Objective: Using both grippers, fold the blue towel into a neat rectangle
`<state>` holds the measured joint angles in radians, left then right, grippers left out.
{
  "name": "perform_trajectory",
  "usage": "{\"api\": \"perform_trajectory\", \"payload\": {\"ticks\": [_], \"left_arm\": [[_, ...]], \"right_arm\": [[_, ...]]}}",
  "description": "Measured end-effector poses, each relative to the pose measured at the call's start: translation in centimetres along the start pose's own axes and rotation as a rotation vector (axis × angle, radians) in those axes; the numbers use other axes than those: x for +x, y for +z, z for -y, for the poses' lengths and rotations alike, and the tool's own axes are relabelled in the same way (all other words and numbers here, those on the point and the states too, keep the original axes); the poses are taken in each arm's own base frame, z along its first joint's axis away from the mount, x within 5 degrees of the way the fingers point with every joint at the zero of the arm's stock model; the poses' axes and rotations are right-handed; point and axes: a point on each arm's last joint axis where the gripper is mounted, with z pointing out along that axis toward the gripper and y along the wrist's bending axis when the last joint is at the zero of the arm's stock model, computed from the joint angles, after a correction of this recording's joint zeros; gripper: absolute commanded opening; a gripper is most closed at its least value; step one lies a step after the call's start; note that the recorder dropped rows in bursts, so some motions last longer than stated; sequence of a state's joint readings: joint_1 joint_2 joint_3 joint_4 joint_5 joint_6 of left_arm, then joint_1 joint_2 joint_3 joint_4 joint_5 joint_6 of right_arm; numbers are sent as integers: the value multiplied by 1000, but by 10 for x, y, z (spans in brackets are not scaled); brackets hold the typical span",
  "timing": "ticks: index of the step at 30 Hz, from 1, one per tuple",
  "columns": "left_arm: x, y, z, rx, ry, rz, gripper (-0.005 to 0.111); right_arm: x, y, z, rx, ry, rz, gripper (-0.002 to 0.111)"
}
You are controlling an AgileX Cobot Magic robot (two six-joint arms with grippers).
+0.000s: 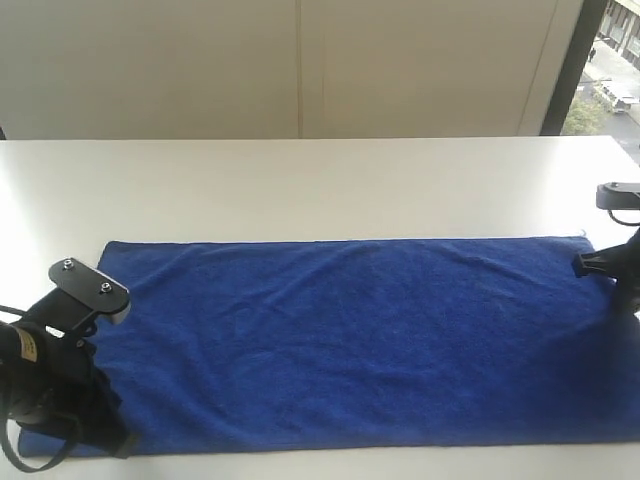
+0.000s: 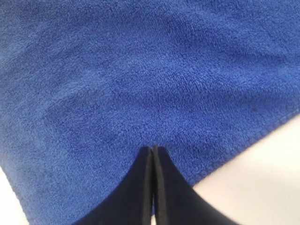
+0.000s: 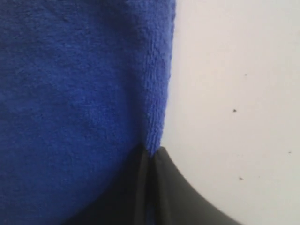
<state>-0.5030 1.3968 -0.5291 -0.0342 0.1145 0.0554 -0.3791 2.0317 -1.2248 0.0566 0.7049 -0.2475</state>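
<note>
Left gripper (image 2: 152, 151) sits low over the near left corner of the cloth, its 2 black fingers (image 2: 131, 187) pressed flat together with the tips above the pile; it is not nipping the terry there. Right gripper (image 3: 150, 157) is likewise closed, and its wrist view shows the hem (image 3: 161, 93) running straight into the seam between its fingers, so it is clamped on the towel's right edge.

The white table (image 1: 300, 180) carries everything. On it the blue towel (image 1: 350, 340) lies spread flat and lengthwise, its long edges running left to right, with only faint ripples across the middle. No fold is made yet.

Taking hold at opposite ends would make sense: with 1 grip at each side, the 2 arms could lift the cloth evenly and carry an edge over without letting it sag or twist. The right grip is far up the short edge, the left gripper has no hold on the towel, and that could skew the fold.

The left arm's mounting plate with its 2 screws (image 1: 88, 285) rises above the towel's left edge.
</note>
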Motion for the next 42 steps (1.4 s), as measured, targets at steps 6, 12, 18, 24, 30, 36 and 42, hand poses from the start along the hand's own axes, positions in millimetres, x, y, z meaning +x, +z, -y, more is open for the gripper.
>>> {"api": "perform_trajectory", "payload": {"ticks": [6,12,18,24,30,36,42], "left_arm": [[-9,-19,-1,-20,2,138,0],[-14,-54,0,-38,7,301,0],[-7,-90,2,-42,7,405,0],[11,-127,6,-32,-15,485,0],[34,-159,10,-31,-11,581,0],[63,-179,15,-21,2,592,0],[83,-185,19,-11,12,557,0]], "right_arm": [[-6,-4,4,42,-1,21,0],[-9,-7,7,61,-17,31,0],[-10,-11,3,65,-31,35,0],[-15,-27,-20,56,-87,58,0],[-22,-38,-69,27,-207,50,0],[-22,-45,-134,-26,-339,55,0],[-17,-59,-205,-113,-442,99,0]]}}
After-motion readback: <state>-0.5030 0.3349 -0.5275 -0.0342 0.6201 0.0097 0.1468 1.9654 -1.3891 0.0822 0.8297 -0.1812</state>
